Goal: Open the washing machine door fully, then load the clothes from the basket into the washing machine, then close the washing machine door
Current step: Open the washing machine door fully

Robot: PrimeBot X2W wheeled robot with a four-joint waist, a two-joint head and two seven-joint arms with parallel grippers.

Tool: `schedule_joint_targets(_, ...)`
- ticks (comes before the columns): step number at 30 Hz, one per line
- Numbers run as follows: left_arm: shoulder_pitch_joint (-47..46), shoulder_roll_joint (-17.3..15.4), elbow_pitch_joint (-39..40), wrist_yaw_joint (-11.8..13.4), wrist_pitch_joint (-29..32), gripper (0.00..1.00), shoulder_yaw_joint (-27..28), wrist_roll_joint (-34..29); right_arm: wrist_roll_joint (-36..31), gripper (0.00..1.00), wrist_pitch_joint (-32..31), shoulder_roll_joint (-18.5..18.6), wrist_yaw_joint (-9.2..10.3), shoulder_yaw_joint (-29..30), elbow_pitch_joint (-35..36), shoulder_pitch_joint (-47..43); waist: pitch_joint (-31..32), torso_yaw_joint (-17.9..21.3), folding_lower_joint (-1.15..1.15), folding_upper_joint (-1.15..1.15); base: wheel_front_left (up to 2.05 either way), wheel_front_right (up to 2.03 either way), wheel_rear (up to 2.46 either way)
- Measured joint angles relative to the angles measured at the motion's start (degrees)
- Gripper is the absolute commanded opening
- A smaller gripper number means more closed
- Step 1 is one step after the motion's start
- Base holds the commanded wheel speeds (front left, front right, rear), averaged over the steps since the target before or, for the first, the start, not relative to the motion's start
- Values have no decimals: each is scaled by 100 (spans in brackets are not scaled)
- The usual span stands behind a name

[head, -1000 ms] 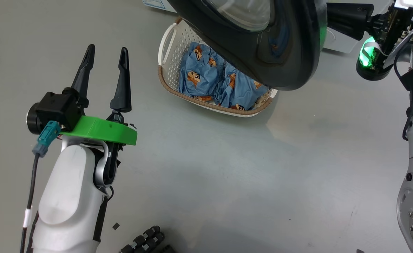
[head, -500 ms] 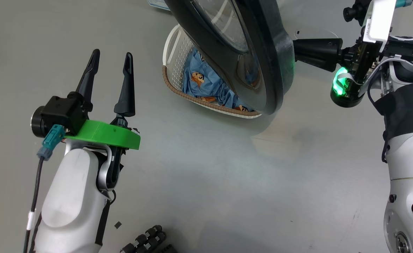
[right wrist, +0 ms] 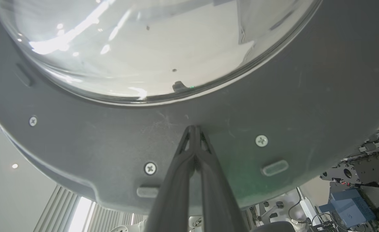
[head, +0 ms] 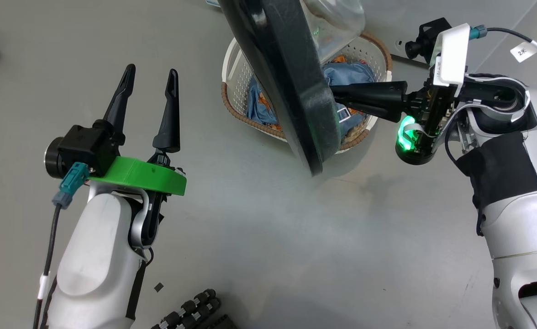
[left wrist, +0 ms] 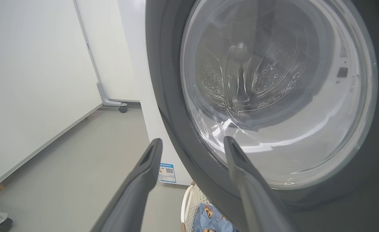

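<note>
Right claw, clenched empty, tips against the door's inner face: a steady, square push should swing it wide. Left claw hangs released.

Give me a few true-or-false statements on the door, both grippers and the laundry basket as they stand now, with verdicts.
1. The right gripper is shut, its tips against the door's dark inner rim. True.
2. The left gripper holds a garment. False: it is open and empty, above the floor.
3. The clothes lie in the basket. True.
4. The basket sits on a table. False: it stands on the floor, partly hidden behind the door.
5. The door is latched shut. False: it stands swung out, edge-on in the head view.
</note>
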State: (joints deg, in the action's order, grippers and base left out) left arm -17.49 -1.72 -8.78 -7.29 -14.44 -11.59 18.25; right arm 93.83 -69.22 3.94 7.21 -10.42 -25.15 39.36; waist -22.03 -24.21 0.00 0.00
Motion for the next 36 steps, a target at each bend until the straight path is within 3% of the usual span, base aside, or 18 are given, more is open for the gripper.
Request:
schedule_joint_targets(17,1,7,-16,0,0,100,-26,1,940,0,1054,37,1,-1233,391,-121,79,-151,0,0,0,0,0)
schedule_joint_targets(36,2,11,-54,0,0,100,-47,1,1569,0,1967,49,-24,-2112,479,-179,221,-185,0,0,0,0,0)
